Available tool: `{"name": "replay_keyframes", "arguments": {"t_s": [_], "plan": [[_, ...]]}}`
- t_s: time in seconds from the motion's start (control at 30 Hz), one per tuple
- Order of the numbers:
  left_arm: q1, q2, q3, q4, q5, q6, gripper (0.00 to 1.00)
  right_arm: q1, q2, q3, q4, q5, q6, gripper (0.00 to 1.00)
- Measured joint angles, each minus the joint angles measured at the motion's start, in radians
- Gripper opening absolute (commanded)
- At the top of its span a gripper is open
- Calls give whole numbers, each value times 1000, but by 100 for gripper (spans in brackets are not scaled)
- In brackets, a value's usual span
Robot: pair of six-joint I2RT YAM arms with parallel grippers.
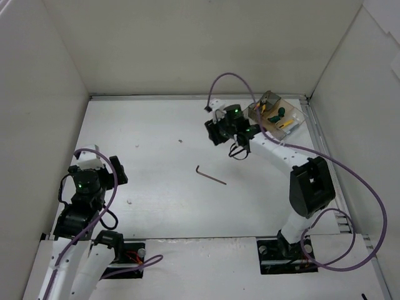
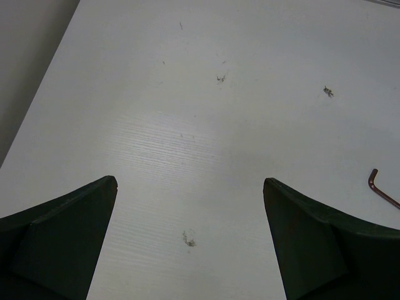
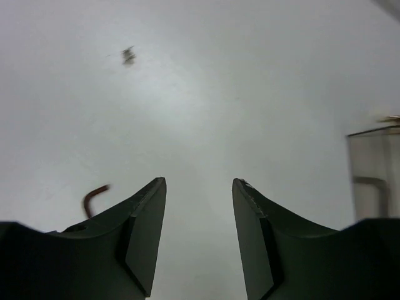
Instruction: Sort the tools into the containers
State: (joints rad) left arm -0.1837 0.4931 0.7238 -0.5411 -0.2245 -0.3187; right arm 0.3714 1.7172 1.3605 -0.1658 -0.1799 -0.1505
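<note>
The left claw (image 2: 190,181) hangs wide open above the tabletop (image 1: 156,144), holding nothing. The right claw (image 3: 199,181) is parted by a moderate gap and is also empty. It hovers just beside the clear box (image 1: 291,105) at the far right corner. Inside the box lie yellow-handled pliers (image 1: 284,124) and a green-handled screwdriver (image 1: 279,113). One hex key (image 1: 210,175) lies loose mid-tabletop, between the two arms and apart from both claws.

Hex key (image 2: 381,186) runs off the frame's edge (left wrist view).
</note>
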Motion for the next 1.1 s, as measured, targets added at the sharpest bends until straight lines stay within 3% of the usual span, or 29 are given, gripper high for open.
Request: {"name": "replay_keyframes", "arguments": {"t_s": [0.13,0.3,0.93,1.1], "plan": [[0,-9,0,-1,0,-1,100,164,0,-60,-65,19,37,44],[0,-22,0,-1,0,-8,100,279,-1,-173,-142,31,34,44],[0,-43,0,-1,26,-8,100,277,78,-210,-202,1,-29,39],[0,-43,0,0,26,-8,100,277,122,-176,-213,0,-42,30]]}}
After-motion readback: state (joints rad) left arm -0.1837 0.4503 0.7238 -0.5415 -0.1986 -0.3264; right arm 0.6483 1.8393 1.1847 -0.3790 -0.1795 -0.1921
